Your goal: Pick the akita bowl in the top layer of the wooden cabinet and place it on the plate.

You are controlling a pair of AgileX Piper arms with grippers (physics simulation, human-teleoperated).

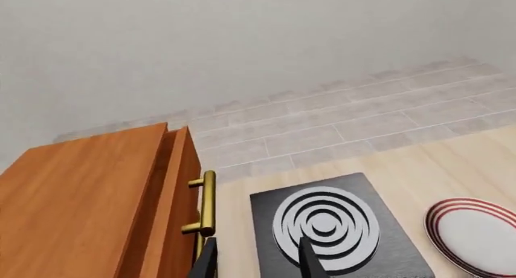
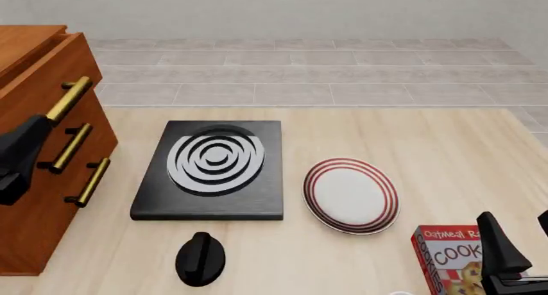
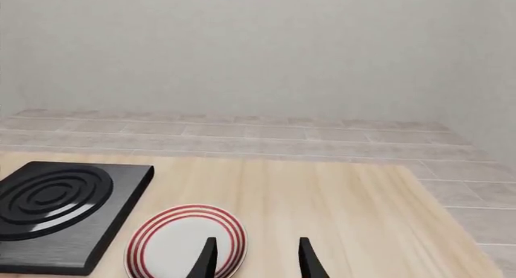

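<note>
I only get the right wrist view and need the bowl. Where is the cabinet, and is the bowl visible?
Observer: The wooden cabinet stands at the left in the front view, left of the stove. No bowl shows in any view.
Operator: Is the top drawer open?
Observer: Nothing of the top layer's inside shows, and nothing grips its brass handle.
Operator: Where's the left gripper?
Observer: The left gripper is open and empty, hanging just in front of the drawer handles.
</note>
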